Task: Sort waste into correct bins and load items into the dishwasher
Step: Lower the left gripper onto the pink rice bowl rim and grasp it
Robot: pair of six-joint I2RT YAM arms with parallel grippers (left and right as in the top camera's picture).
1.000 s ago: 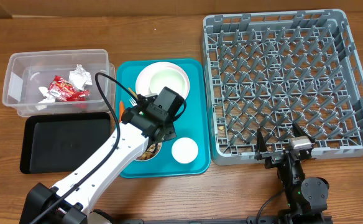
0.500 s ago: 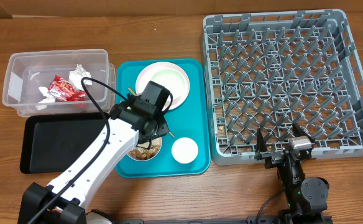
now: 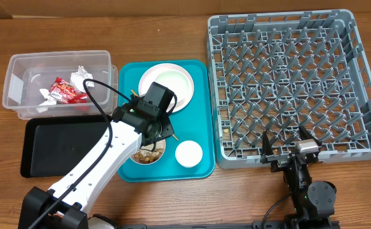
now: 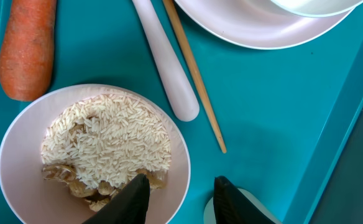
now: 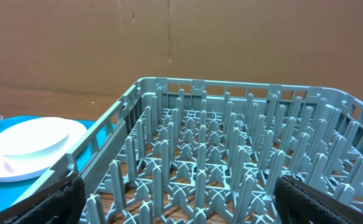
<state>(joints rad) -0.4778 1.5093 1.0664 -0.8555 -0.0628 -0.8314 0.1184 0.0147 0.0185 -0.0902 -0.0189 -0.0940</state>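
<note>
My left gripper [image 4: 180, 186] is open and straddles the right rim of a pale-pink bowl [image 4: 20, 168] on the teal tray. One finger is inside, by the white rice [image 4: 107, 137] and tan nut scraps; the other is outside, over a small white cup [image 4: 260, 204]. An orange carrot [image 4: 26, 50], a white fork handle [image 4: 166, 62] and a thin wooden chopstick [image 4: 197, 81] lie beyond the bowl, below a round plate [image 4: 262, 25]. The clear tub [image 3: 20, 70] holds a red wrapper [image 3: 68, 91] and paper wads [image 3: 80, 76]. My right gripper [image 3: 285, 147] stands open at the front edge of the grey dish rack [image 3: 287, 83].
The black tray [image 3: 65, 146] lies in front of the clear tub, left of the teal tray [image 3: 198, 108]. The plate [image 3: 166, 86] and cup [image 3: 188, 153] sit on the teal tray. Rack pegs [image 5: 194, 162] rise between my right fingers.
The left arm swung a little to the left over the teal tray, uncovering more of the plate, then held still. The right arm has not moved.
</note>
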